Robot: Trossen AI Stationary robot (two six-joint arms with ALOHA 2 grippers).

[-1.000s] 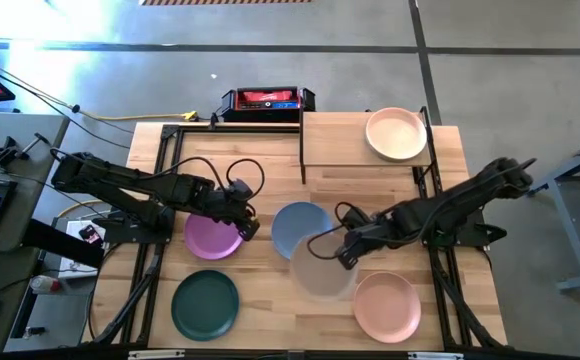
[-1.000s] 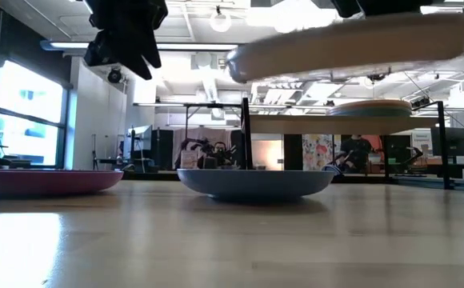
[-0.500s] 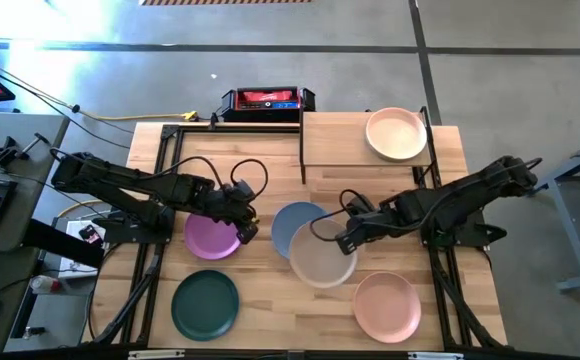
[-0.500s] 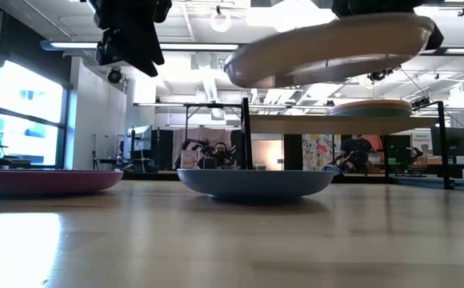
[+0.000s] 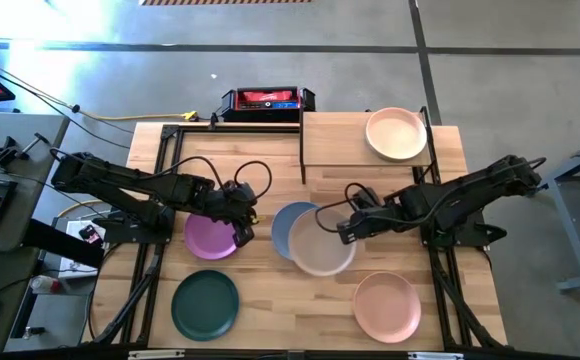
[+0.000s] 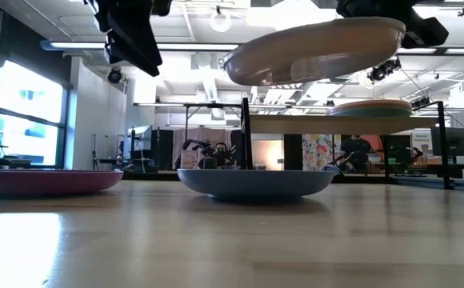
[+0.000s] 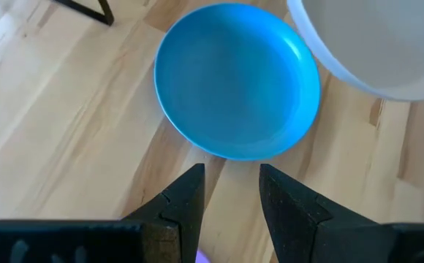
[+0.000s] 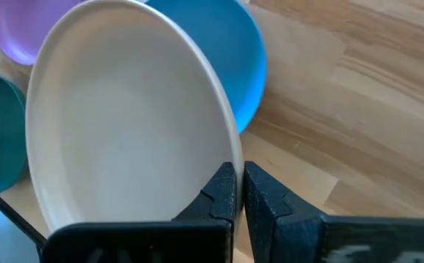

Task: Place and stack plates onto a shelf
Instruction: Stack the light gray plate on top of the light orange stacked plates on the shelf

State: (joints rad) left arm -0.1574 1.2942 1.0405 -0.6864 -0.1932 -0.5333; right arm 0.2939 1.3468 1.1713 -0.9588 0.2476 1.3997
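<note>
The right end effector (image 5: 342,232) is pinching the rim of the cream plate (image 5: 322,243). Its two fingers (image 8: 226,191) are pressed tight on the plate's edge. The cream plate is up in the air, above the table (image 5: 270,290), and it is tilted a little. Seen from above, it covers part of the blue plate (image 5: 290,225). The blue plate lies flat on the table, near the middle.

The left end effector (image 5: 242,232) hangs above the table between the purple plate (image 5: 210,236) and the blue plate. Its fingers (image 7: 186,201) are spread apart and hold nothing. In the left wrist view the blue plate lies just past the fingertips.

The purple plate lies flat on the table, on the left side. The dark green plate (image 5: 205,304) lies near the front edge, on the left. A pink plate (image 5: 387,305) lies near the front edge, on the right.

The shelf (image 5: 340,142) stands at the back of the table, on the right. A peach plate (image 5: 396,134) sits on the right end of the shelf. The left part of the shelf is bare wood.

A red and black box (image 5: 267,101) sits just behind the table.
</note>
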